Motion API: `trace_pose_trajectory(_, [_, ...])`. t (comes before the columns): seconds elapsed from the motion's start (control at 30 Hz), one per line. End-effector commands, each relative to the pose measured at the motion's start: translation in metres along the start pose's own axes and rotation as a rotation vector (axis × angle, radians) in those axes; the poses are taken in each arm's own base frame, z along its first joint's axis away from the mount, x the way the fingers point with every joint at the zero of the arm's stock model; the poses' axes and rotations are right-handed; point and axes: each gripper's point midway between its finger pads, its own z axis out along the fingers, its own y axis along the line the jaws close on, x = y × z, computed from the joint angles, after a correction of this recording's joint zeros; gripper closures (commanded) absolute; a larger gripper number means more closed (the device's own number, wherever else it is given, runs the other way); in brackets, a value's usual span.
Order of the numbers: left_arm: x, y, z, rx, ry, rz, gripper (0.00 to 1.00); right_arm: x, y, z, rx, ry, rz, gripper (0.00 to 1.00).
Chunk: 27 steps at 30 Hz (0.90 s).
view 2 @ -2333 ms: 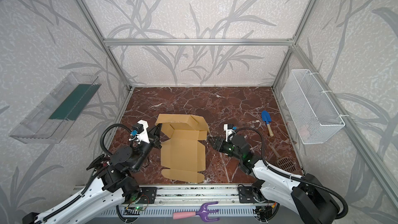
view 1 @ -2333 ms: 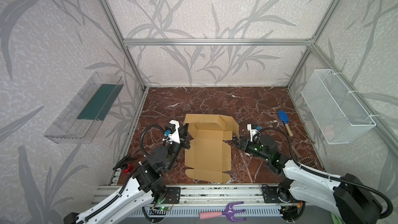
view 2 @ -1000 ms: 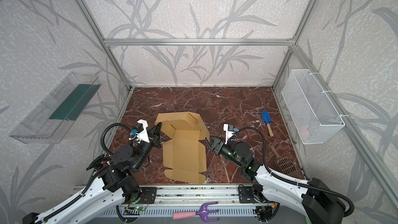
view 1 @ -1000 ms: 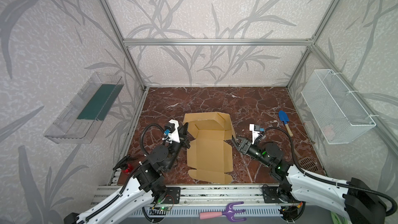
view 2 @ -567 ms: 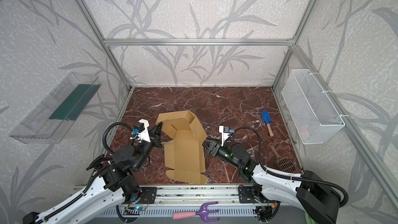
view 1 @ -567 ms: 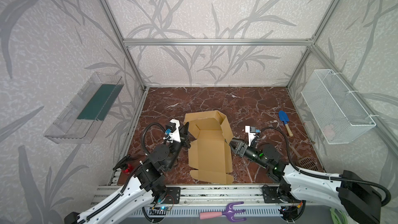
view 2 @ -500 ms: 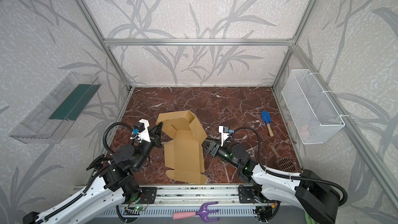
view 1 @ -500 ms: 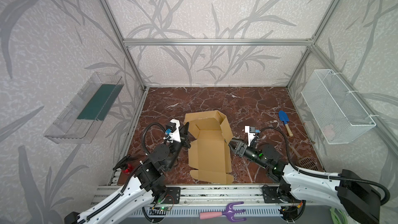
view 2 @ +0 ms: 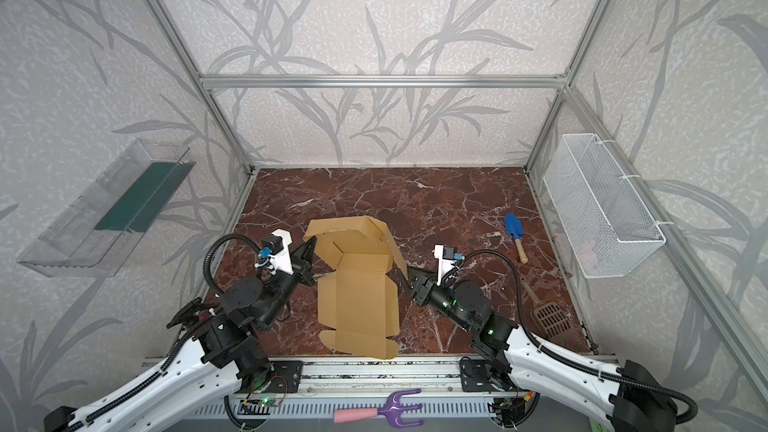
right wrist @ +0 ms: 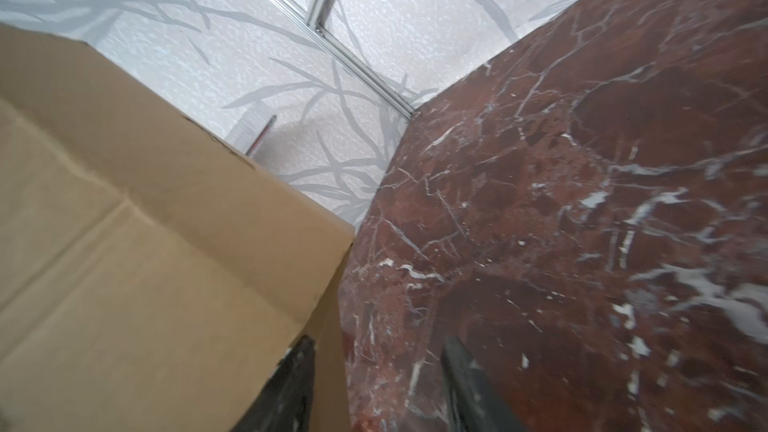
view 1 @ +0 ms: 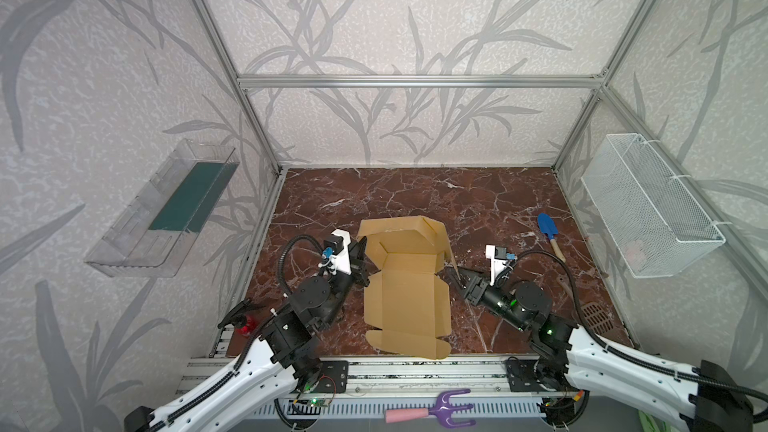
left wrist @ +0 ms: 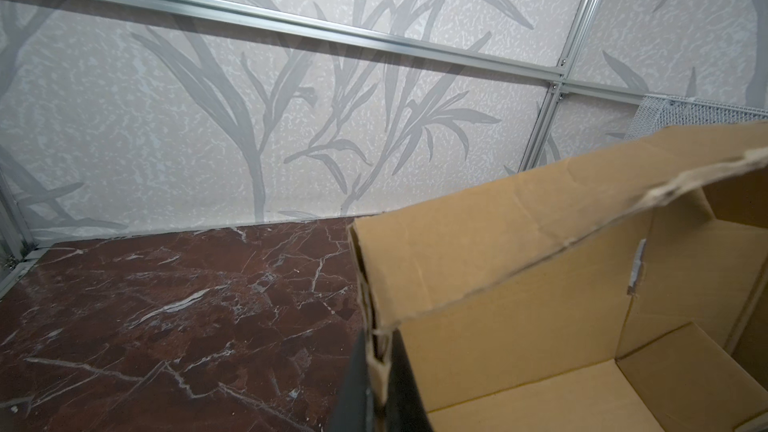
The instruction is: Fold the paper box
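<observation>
1. The paper box (view 1: 407, 297) sits between my two grippers. The front rail (view 1: 415, 367) lies just beside its near flap.
2. Left gripper (left wrist: 376, 367) is clamped on the top edge of the box's left wall.
3. Right gripper (right wrist: 378, 351) has its jaws apart and holds nothing. One finger (right wrist: 291, 384) is at the outer face of the box's right wall; I can't confirm contact.
4. Progress, my read: early to mid. The rear and both side walls are raised but look unlocked. The big near panel and its tabbed flap lie flat.
5. Left to do: tuck the walls, close that panel over, seat the tabs.
6. Room: bare floor behind the box. The blue trowel (view 1: 547, 231) lies right of the box, well apart. It's tight on the near side.
</observation>
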Motion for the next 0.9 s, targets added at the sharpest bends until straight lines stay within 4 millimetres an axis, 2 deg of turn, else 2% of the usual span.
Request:
trace_pose_trajectory(0.0, [-0.005,0.005,0.0,-0.035,0.02,0.048,1.0,0.008,-0.028,-0.015,0.166,0.058,-0.095,0.5])
trace_pose_trajectory(0.13, [0.003,0.007,0.003,-0.053,0.055,0.093,1.0,0.01,-0.038,-0.034,0.198,0.063,-0.127,0.49])
trace_pose_trajectory(0.3, [0.023,0.004,0.007,-0.035,0.096,0.139,1.0,-0.003,-0.043,-0.048,0.231,0.002,-0.204,0.48])
trace_pose_trajectory(0.4, [0.036,-0.004,0.011,0.007,0.118,0.139,1.0,-0.009,-0.041,-0.043,0.222,-0.024,-0.269,0.47])
trace_pose_trajectory(0.53, [0.041,-0.016,0.01,0.065,0.118,0.142,1.0,-0.012,-0.031,-0.029,0.177,0.027,-0.365,0.45])
trace_pose_trajectory(0.87, [0.045,-0.026,0.006,0.111,0.094,0.186,1.0,-0.006,-0.028,-0.001,0.101,0.119,-0.369,0.44])
